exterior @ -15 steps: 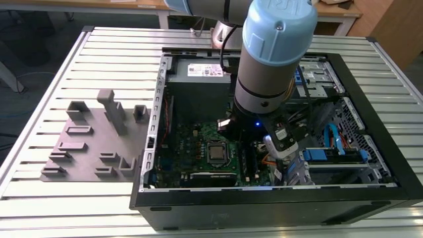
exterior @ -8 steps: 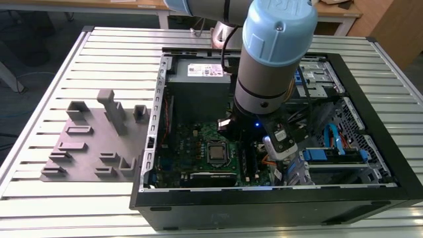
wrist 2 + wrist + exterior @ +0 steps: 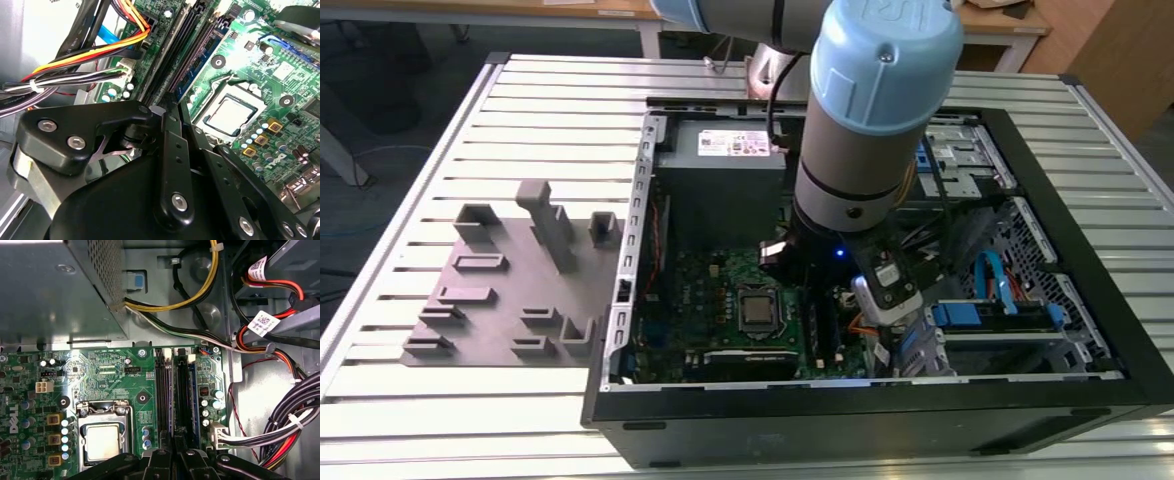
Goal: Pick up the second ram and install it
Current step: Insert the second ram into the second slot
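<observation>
A ribbed silver aluminium tabletop [image 3: 400, 300] carries a large open black computer case [image 3: 854, 430] and, on the exterior view's left, a grey plastic fixture plate with upright blocks [image 3: 494, 300]. The grey and pale-blue robot arm [image 3: 867, 120] reaches down into the case above the green motherboard [image 3: 115, 375], beside its square silver processor socket [image 3: 102, 440]. The work looks to be at the install step, the picking done. The black gripper [image 3: 175, 442] sits over the middle of the black memory slots, its fingers [image 3: 172, 165] drawn close, seemingly pinching the second ram [image 3: 181, 395]. That is a long, thin, dark stick seen edge-on, lying along a slot and apparently in or just above it. Seating it would call for keeping it square to the slot and pressing evenly.
</observation>
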Motion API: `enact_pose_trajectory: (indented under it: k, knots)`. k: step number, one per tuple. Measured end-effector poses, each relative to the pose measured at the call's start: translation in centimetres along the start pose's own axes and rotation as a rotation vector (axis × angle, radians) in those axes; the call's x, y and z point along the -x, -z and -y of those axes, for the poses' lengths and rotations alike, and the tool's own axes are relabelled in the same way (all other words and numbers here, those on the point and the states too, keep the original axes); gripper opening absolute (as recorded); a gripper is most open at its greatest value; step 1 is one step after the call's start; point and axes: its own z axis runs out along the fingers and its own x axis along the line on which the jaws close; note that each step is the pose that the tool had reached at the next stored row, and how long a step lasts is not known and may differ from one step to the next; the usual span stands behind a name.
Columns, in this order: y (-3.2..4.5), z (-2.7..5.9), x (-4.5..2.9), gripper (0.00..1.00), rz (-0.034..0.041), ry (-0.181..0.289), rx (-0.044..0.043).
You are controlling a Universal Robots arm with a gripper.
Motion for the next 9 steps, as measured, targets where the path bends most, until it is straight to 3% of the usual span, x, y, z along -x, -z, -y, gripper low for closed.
enact_pose_trajectory:
  k: [9]
  knots:
    - [0.45,-0.22,0.01,0.11,-0.0003,0.005,0.0012]
